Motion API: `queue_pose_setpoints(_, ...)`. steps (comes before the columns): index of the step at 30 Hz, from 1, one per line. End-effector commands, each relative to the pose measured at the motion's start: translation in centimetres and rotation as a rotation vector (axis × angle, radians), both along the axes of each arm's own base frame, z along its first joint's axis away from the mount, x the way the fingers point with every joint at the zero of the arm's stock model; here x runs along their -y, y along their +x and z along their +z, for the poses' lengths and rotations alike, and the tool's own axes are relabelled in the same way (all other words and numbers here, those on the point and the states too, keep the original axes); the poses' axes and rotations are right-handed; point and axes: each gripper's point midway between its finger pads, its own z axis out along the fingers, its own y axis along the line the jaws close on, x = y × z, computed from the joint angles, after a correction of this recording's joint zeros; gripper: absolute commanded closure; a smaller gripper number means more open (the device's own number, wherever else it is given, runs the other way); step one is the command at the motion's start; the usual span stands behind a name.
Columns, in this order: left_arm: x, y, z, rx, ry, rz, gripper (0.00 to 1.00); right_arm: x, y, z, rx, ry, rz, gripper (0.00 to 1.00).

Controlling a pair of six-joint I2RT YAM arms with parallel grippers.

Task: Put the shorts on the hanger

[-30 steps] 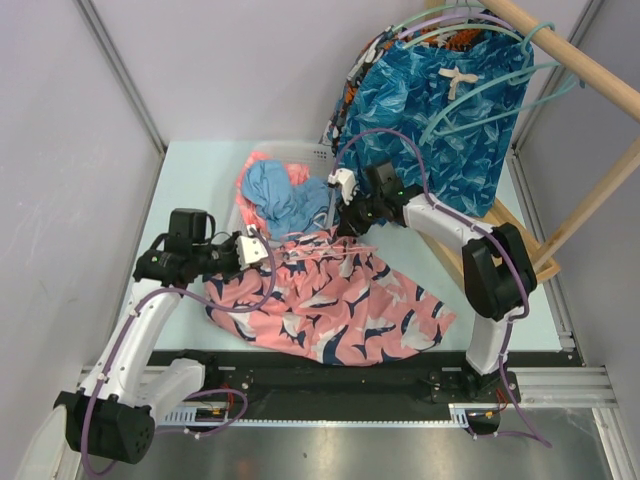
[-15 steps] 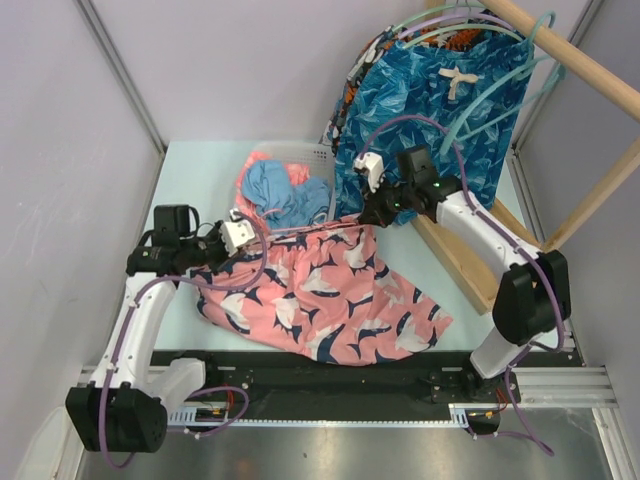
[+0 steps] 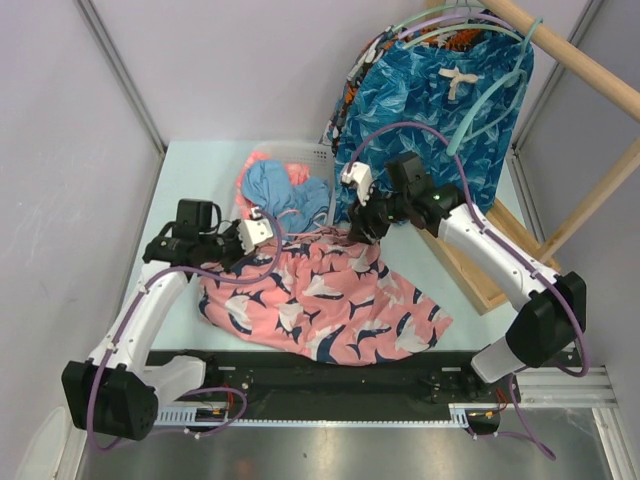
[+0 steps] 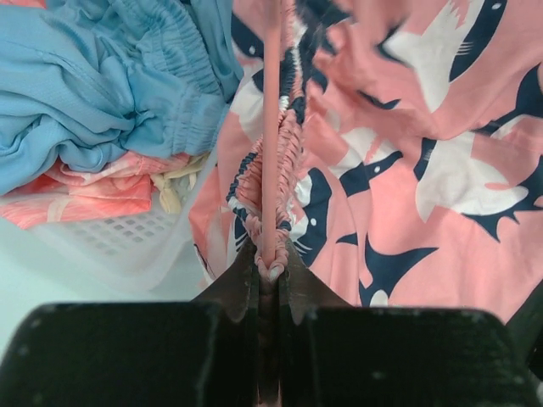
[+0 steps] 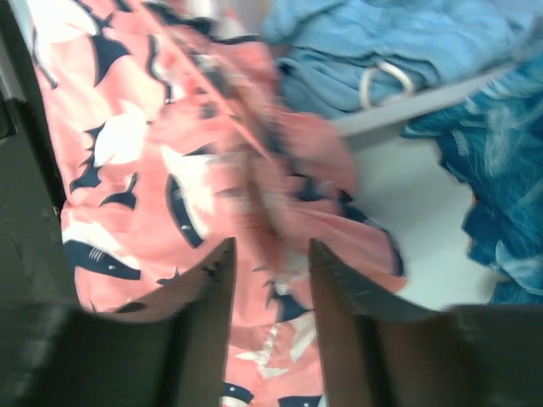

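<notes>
The coral-pink shorts (image 3: 330,295) with the navy and white fish print lie spread on the table. My left gripper (image 3: 250,232) is shut on the left end of the gathered waistband together with the thin pink hanger (image 4: 271,127). The hanger's bar runs along the waistband away from my left gripper (image 4: 271,264). My right gripper (image 3: 362,225) is open just above the right end of the waistband. In the right wrist view my right gripper (image 5: 269,254) has its jaws apart, with blurred shorts fabric (image 5: 170,186) below them. The hanger's hook is hidden.
A white basket (image 3: 318,153) behind the shorts holds a light-blue garment (image 3: 280,190). Blue leaf-print shorts (image 3: 440,110) hang on teal hangers from a wooden rack (image 3: 580,65) at the back right. The rack's base (image 3: 480,270) lies to the right of the shorts.
My right gripper has let go of the waistband's right end and moved up; the stretched waistband has slackened. My left gripper shifted slightly right, still holding.
</notes>
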Motion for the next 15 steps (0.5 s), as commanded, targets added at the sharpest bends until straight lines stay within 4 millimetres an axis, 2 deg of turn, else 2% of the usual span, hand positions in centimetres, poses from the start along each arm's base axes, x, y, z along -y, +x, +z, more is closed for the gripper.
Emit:
queue_pose_setpoints(1,1.5,1.1,2.8,0.065,-0.049,0.012,1.0,-0.8,-0.7,2.5,0.063,0.047,0.026,0.45)
queue_pose_setpoints(6,2.8,0.1,3.7,0.07,-0.072,-0.03,1.0,-2.5,-1.1,5.2,0.166,0.123,0.111,0.36)
queue_pose_setpoints(8,3.2,-0.1,3.9,0.072,-0.078,-0.039,1.0,-4.0,-1.5,6.0,0.236,0.143,0.172,0.34)
queue_pose_setpoints(11,3.7,-0.3,3.9,0.066,-0.086,-0.049,1.0,-6.2,-1.8,6.8,0.332,0.171,0.262,0.33)
queue_pose_setpoints(15,4.1,-0.6,4.1,0.053,-0.114,-0.051,1.0,-8.8,-2.4,6.6,0.369,0.224,0.37,0.33)
